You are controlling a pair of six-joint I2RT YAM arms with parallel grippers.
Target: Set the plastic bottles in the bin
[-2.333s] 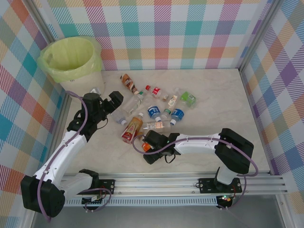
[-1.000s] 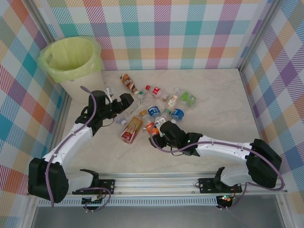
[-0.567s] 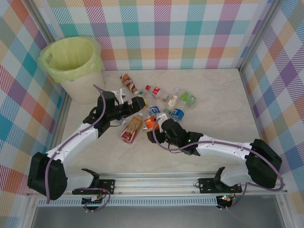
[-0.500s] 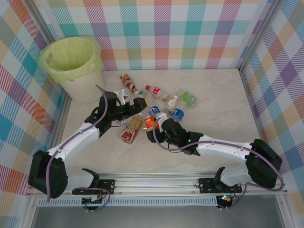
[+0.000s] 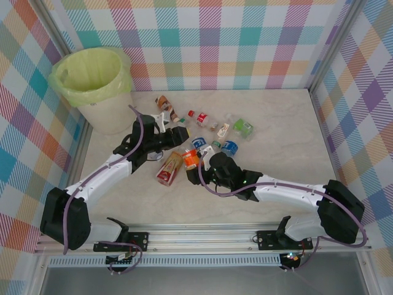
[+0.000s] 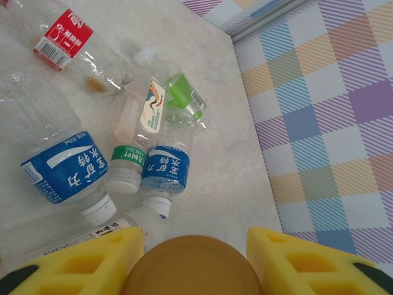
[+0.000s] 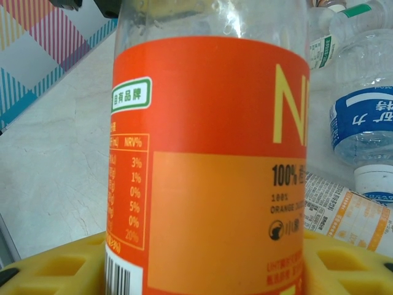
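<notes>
While the right gripper [image 7: 202, 270] clamps an orange bottle [image 7: 209, 153], the bin [image 5: 104, 110] lies at ten o'clock. The left gripper [image 6: 193, 261], pinching a brown cap [image 6: 191, 273], sits nearer.

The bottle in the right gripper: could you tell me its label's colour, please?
The clear plastic bottle's label is orange; the right wrist view shows it best.

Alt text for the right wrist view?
Close-up of an orange-labelled bottle held by the right pincer, yellow pads on either side. Behind it on the marble table lie a blue-labelled bottle and a white-and-orange-labelled bottle.
</notes>
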